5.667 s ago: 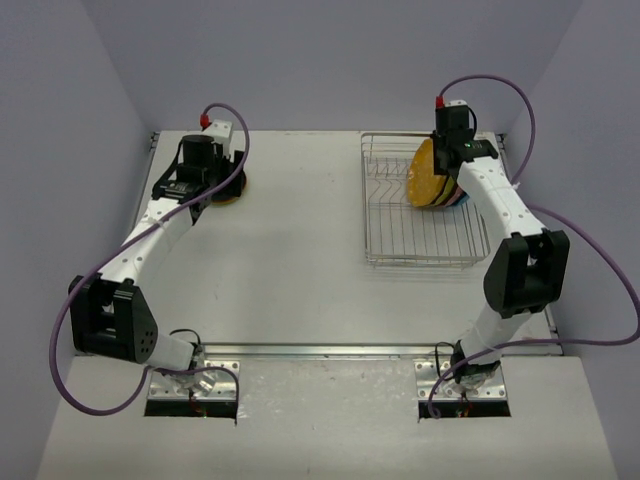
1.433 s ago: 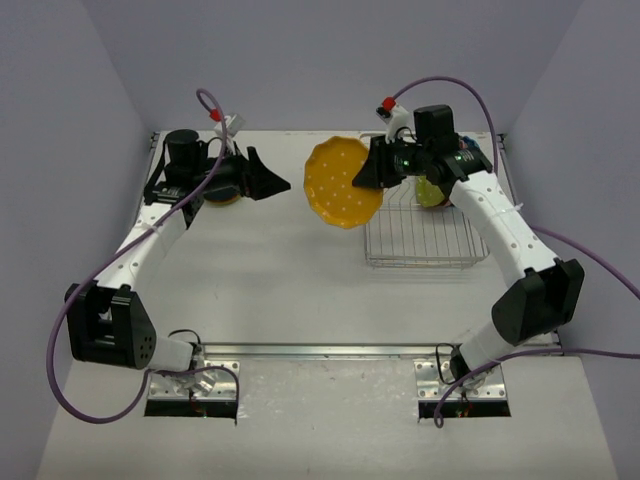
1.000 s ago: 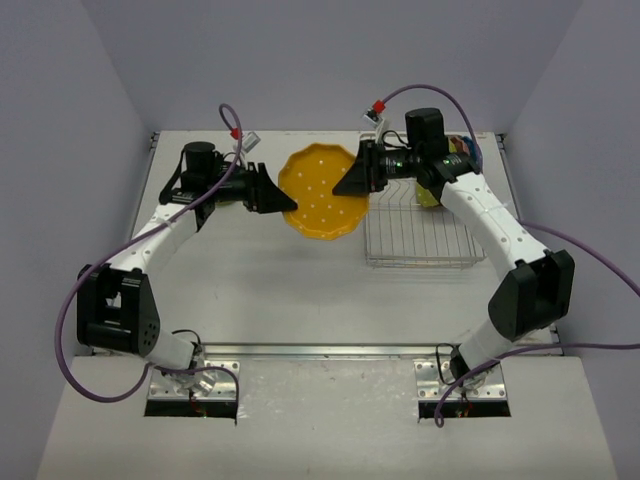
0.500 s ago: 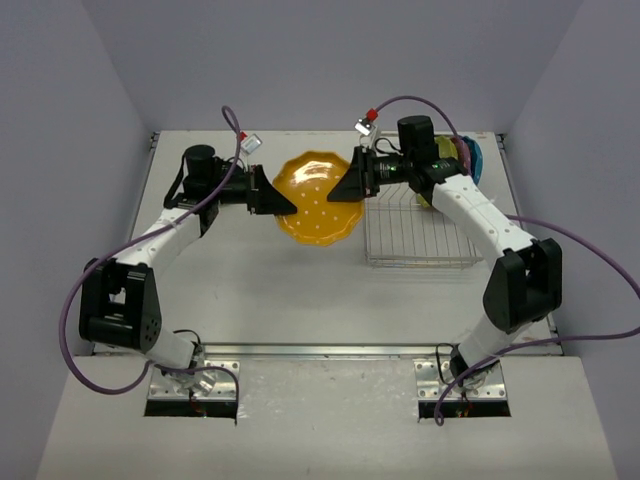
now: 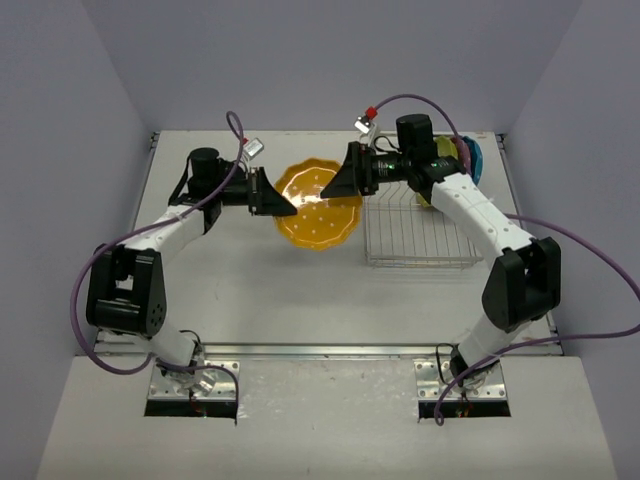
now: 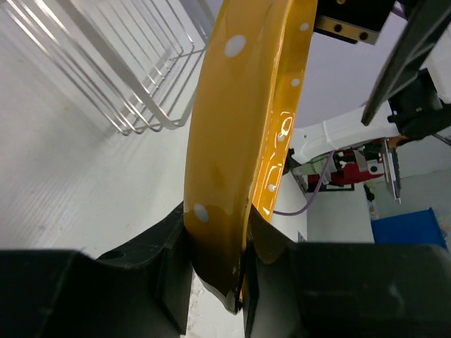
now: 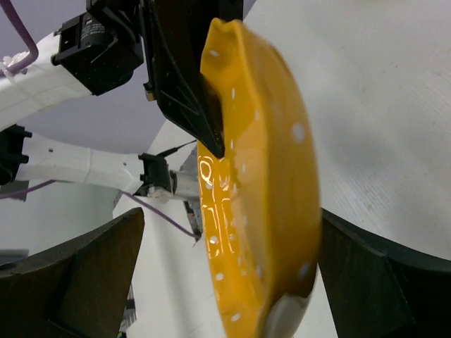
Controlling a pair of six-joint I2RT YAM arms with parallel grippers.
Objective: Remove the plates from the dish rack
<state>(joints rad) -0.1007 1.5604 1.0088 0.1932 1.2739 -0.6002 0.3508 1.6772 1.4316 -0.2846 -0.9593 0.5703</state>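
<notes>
- My L gripper [image 5: 284, 206] is closed down on the yellow plate [image 5: 318, 215]. In the wrist view my fingers [image 6: 163, 271] sit one on each face of the wavy rim, pinching it.
- My R gripper [image 5: 336, 184] is wide open. Its fingers [image 7: 88, 278] stand well apart w/ the plate's far rim between them; I see no contact on either side.
- So only the L side has a grip on the plate.
- The plate hangs between the two grippers, L one at its left edge, R one at its upper right edge. It's tilted, dotted inner face toward the top cam.
- It's over the table [image 5: 250, 290], just left of the dish rack [image 5: 420, 242]; its right rim overlaps the rack's left wires in the top view. Can't tell if they touch.
- Other plates [image 5: 462, 158] stand upright at the rack's far right end, behind my R arm: pink, teal, plus a lime green one partly hidden.
- Rest of the rack's slots nearer me show bare wire.
</notes>
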